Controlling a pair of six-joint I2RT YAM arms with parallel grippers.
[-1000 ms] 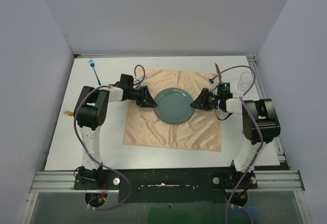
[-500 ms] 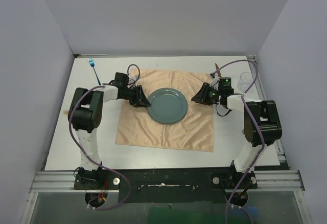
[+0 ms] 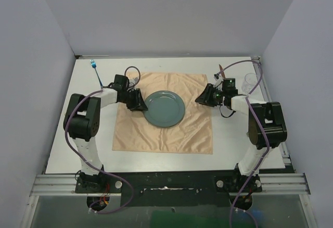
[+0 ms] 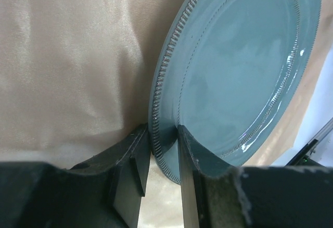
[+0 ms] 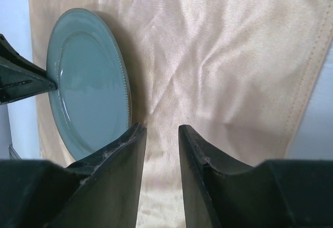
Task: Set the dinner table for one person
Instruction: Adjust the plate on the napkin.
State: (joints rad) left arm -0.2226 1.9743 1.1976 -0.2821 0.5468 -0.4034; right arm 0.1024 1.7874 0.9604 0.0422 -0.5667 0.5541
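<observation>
Progress looked early. Nearest the arms, the bare tabletop carried a peach cloth spread out, so the mat seemed done. On it the teal plate lay between the two grippers. The left gripper pinched its rim, while the right gripper hung spread and empty near the opposite rim, not touching. Beyond the left gripper lay a blue-handled utensil. Beyond the right gripper were a brown-handled utensil and a clear glass, all off the cloth. Settling the plate, then placing cutlery and glass, remained, I judged.
</observation>
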